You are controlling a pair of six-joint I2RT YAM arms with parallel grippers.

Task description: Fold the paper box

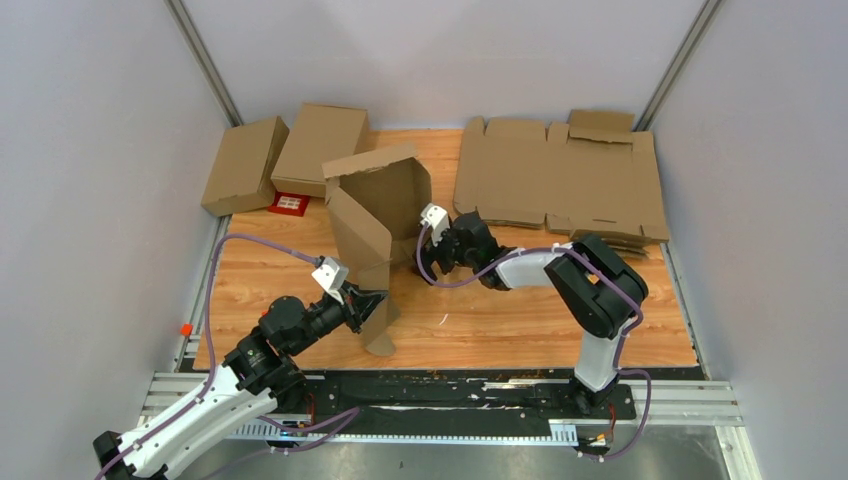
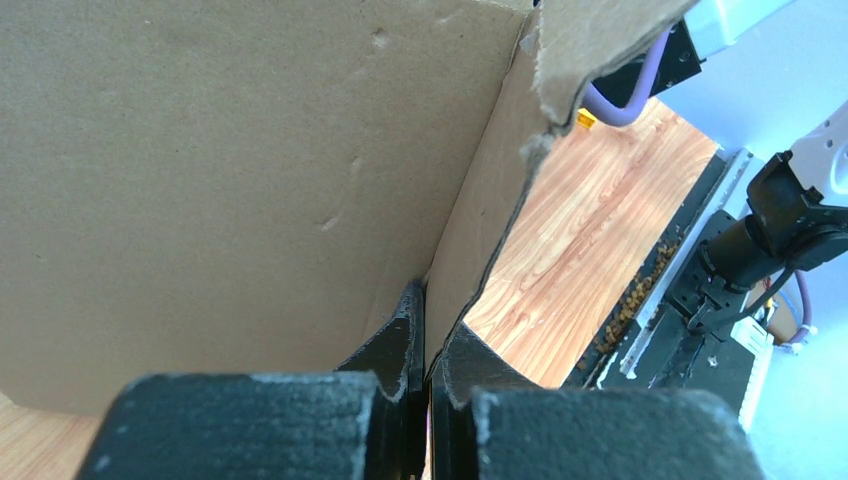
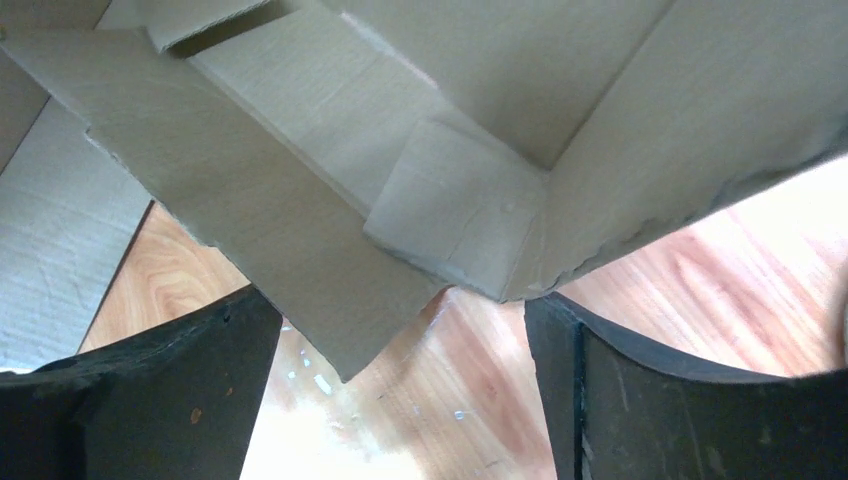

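Note:
The paper box (image 1: 375, 215) stands upright mid-table, a half-formed brown carton with loose flaps hanging toward the near side. My left gripper (image 1: 372, 305) is shut on a lower flap; in the left wrist view the two pads (image 2: 413, 345) pinch the thin cardboard edge (image 2: 250, 170) between them. My right gripper (image 1: 424, 258) sits at the box's right lower side, open. The right wrist view shows its fingers (image 3: 590, 390) wide apart, with the box's bottom corner (image 3: 450, 200) just beyond the tips and nothing clamped.
Two folded brown boxes (image 1: 245, 165) (image 1: 320, 148) lie at the back left with a small red card (image 1: 291, 204) beside them. A wide stack of flat notched cardboard sheets (image 1: 560, 180) fills the back right. Grey walls enclose the table.

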